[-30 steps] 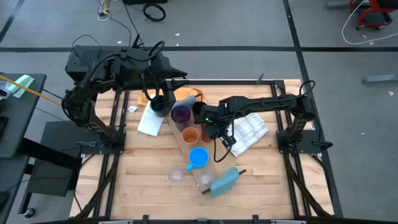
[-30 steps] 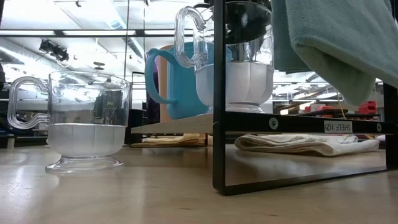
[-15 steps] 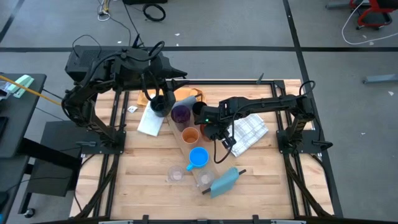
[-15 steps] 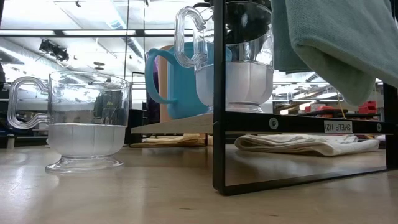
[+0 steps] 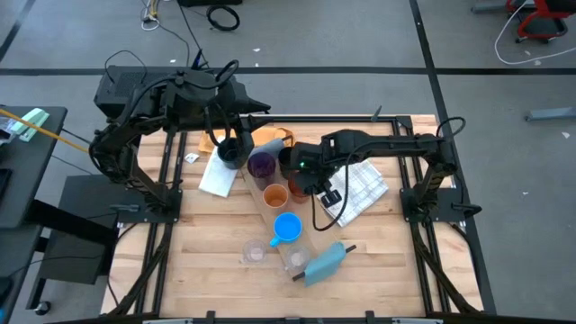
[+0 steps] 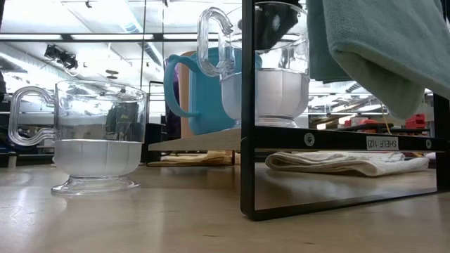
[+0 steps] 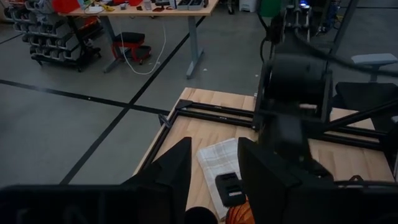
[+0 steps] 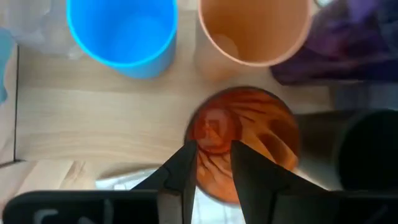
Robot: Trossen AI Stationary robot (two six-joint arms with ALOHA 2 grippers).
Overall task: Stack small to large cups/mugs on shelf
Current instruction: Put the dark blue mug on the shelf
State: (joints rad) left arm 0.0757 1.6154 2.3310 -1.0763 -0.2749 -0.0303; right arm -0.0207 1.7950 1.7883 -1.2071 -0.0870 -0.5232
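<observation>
The pale shelf plank [image 5: 270, 216] carries a purple tumbler [image 5: 262, 165], a pale orange cup [image 5: 275, 194], a bright blue mug [image 5: 287, 227] and a clear glass [image 5: 295, 259] in a row. A red-orange cup [image 8: 249, 134] stands upright beside the pale orange cup [image 8: 255, 28]. My right gripper [image 8: 213, 149] hangs above it, pointing down, with its fingers a little apart and nothing between them. A dark cup [image 8: 373, 149] is next to the purple tumbler. My left gripper [image 7: 214, 165] waits high over the far left, open and empty. A black cup [image 5: 230, 153] shows below it.
A second clear glass [image 5: 255, 254] stands on the table left of the shelf's near end. A blue-grey cloth [image 5: 326, 263] hangs at that end. A white checked cloth [image 5: 362, 189] lies at the right, a white cloth [image 5: 219, 175] at the left, and an orange-brown cloth [image 5: 270, 137] at the far side.
My right gripper has risen straight up from the red-orange cup, and the arm's elbow has lifted with it. The cup stays upright where it was. My left arm has kept still.
</observation>
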